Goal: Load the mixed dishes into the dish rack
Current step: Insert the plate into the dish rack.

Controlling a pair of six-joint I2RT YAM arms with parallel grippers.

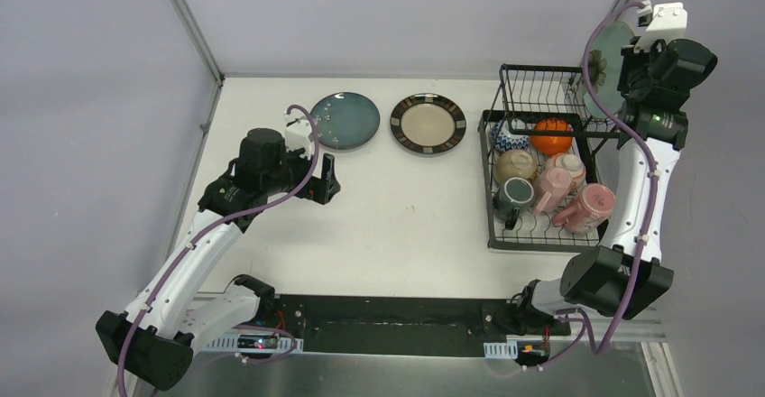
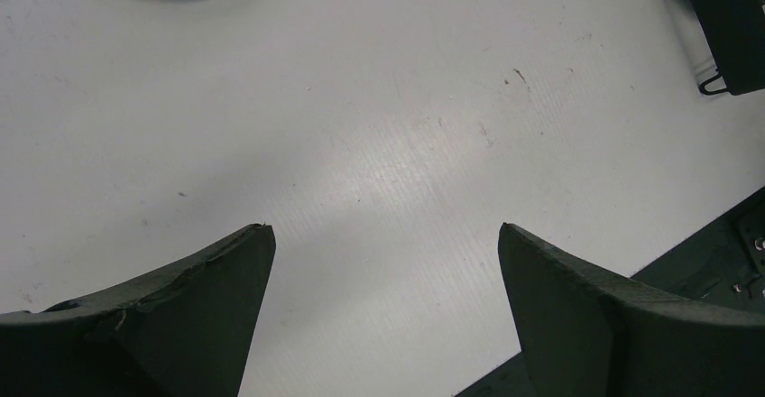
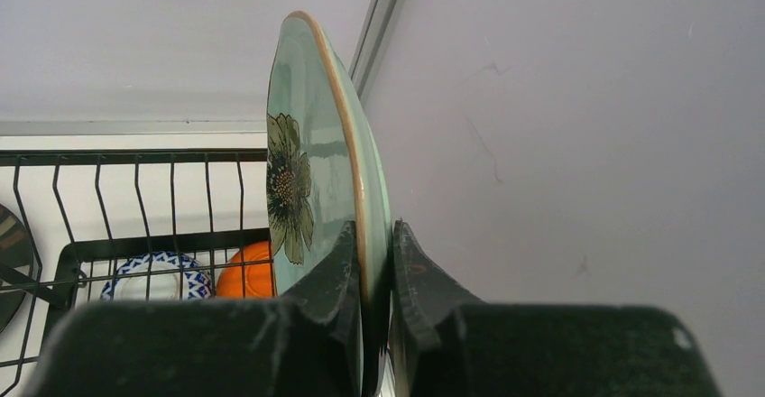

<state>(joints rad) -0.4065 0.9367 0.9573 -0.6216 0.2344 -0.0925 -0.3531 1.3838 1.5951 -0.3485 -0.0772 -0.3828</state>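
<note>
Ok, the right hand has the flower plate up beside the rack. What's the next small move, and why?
Probably ease the right hand left and down, keeping the mint green flower plate on edge. It is pinched by its rim, upright, raised by the far right corner of the dish rack; pink cups crowd the near tray, so aim behind them.

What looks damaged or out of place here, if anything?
One finger of the left gripper, on the left in its wrist view, looks cracked and ragged along its edge. Nothing appears spilled.
</note>
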